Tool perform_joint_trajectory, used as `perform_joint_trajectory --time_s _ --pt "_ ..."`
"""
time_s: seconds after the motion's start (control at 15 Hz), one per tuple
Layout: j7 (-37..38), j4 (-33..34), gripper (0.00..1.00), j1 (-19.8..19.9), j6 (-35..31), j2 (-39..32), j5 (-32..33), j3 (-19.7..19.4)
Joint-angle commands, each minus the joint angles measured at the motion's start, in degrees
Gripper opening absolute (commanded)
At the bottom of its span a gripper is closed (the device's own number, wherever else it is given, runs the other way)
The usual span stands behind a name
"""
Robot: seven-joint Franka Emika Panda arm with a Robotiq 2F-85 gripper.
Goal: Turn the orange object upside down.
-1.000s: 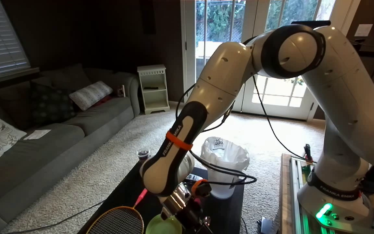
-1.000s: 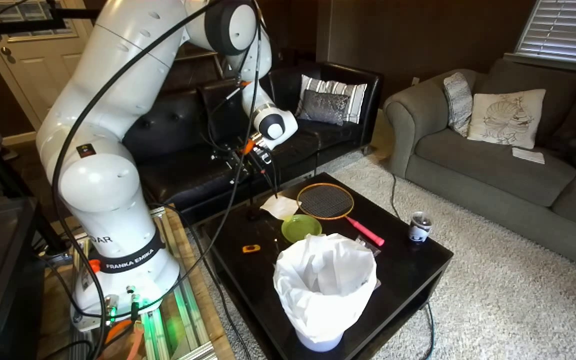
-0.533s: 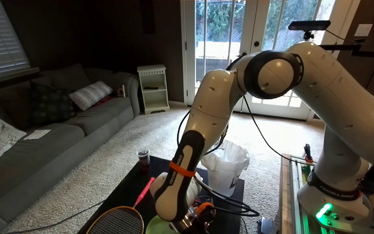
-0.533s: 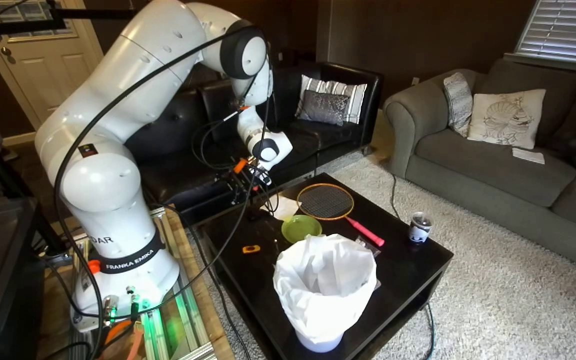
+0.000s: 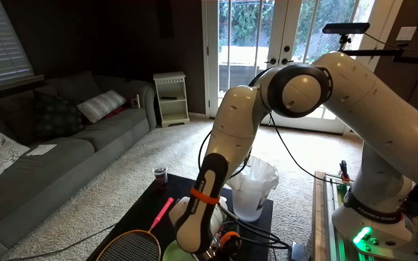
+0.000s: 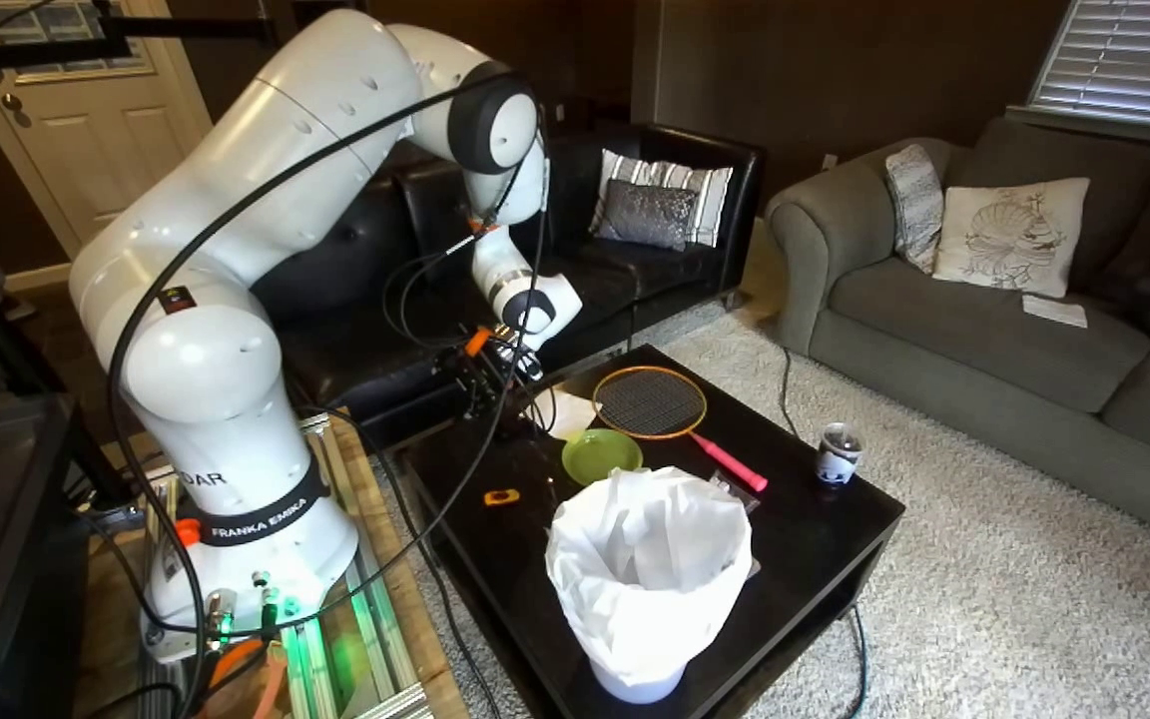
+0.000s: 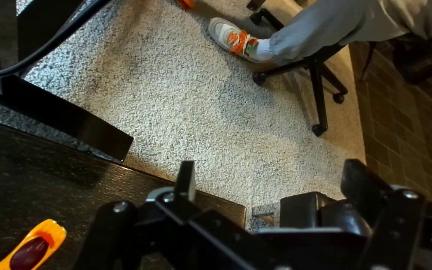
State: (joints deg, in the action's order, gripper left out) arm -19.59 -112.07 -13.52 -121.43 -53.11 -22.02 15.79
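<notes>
Fingers (image 7: 362, 183), spread apart and gripping nothing, should centre over the orange object (image 7: 30, 246), lying on the table (image 7: 51, 172) off to one side, before lowering to clamp its long edges and roll it over.

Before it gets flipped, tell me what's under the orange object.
In the wrist view, the orange object lies on the dark tabletop, which shows around it. Its underside and the patch it covers are hidden in every view, so anything thin beneath would not show.
</notes>
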Motion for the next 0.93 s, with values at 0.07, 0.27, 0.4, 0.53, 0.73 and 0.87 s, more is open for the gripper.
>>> perform_joint_trajectory --time_s 0.07,0.27,0.4,0.53,0.73,0.87 --pt "-0.1 2.7 1.00 2.5 0.4 -3.9 2.3 1.5" --pt "2.4 4.7 1.00 1.6 -0.1 -6.9 4.6 -0.1" --pt "4.7 5.7 1.00 1.2 -1.9 -9.1 5.8 -1.0" --pt "6.4 6.7 1.00 1.1 -4.0 -10.9 6.8 -1.3" --pt "9.3 8.0 1.00 0.7 -6.1 -12.8 8.1 -1.6" --pt "13.4 8.2 1.00 -0.7 -7.0 -12.7 8.6 -2.1"
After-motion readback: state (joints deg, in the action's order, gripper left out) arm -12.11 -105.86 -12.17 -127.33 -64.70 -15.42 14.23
